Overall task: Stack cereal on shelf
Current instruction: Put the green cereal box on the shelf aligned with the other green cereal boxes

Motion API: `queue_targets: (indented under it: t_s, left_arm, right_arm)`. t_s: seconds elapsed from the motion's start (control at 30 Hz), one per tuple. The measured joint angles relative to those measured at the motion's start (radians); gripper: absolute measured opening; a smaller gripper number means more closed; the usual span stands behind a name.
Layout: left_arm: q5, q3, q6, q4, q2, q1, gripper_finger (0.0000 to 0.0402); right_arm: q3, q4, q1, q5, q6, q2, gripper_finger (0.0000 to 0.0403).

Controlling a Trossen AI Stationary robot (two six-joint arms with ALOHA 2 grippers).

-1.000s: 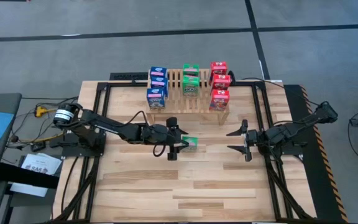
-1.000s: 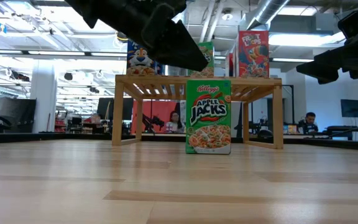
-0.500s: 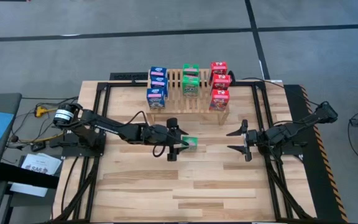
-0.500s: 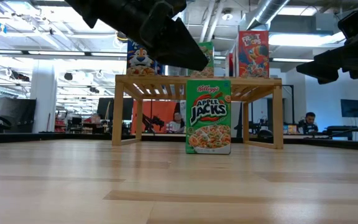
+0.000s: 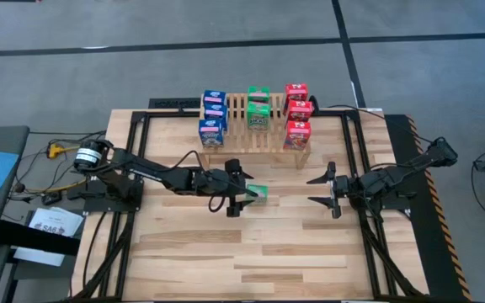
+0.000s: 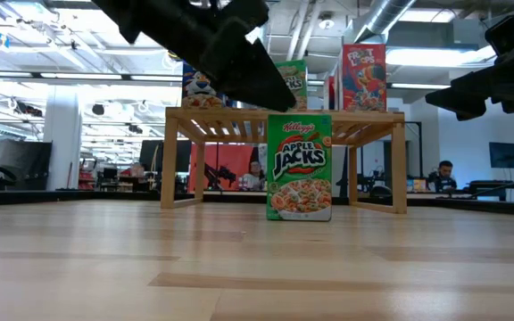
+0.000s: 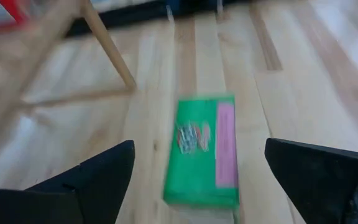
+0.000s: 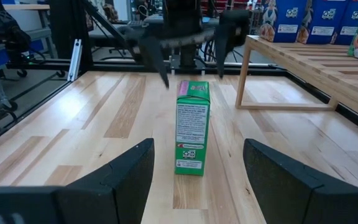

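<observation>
While green box stands free, left claw hovers spread; right claw waits apart.

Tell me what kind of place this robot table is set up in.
Probably a robotics lab or open workshop. Behind the wood-plank table the low view shows exposed ceiling ducts, workbenches and a person seated at a desk. The wooden rack of cereal boxes looks like a test setup.

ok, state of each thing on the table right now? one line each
green box: upright on the tabletop, off the rack, not gripped.
left gripper: open, fingers either side of the green box.
right gripper: open, empty, waiting right of the box.
rack: holds three blue, two green, three red boxes, all standing.
</observation>
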Motion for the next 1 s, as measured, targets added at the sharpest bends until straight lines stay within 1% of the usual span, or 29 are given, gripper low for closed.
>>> queue_targets:
  t_s: [0.07,0.17,0.27,0.47,0.6,0.67,0.73,1.0]
  left_arm:
    - [0.006,-0.002,-0.019,-0.011,0.024,0.004,0.0352]
    - [0.026,-0.002,-0.042,0.024,0.063,0.012,0.0352]
    - [0.023,-0.001,-0.038,0.060,0.079,0.019,0.0352]
    - [0.023,-0.001,-0.088,0.049,0.080,0.027,0.0352]
    - [0.026,-0.001,-0.094,0.026,0.080,0.027,0.0349]
    - [0.031,-0.001,-0.094,0.022,0.082,0.027,0.0338]
    - [0.033,-0.001,-0.094,0.021,0.086,0.027,0.0319]
    - [0.082,-0.001,-0.094,0.040,0.093,0.027,0.0223]
  right_arm:
    - [0.000,0.000,0.000,0.000,0.000,0.000,0.0271]
    - [0.000,0.000,0.000,0.000,0.000,-0.001,0.0271]
    - [0.000,0.000,0.000,0.000,0.000,-0.001,0.0271]
    - [0.000,0.000,0.000,0.000,0.000,-0.001,0.0271]
    - [0.000,0.000,0.000,0.000,0.000,-0.001,0.0271]
    - [0.000,0.000,0.000,0.000,0.000,-0.001,0.0271]
    - [0.000,0.000,0.000,0.000,0.000,-0.001,0.0271]
    - [0.000,0.000,0.000,0.000,0.000,-0.001,0.0271]
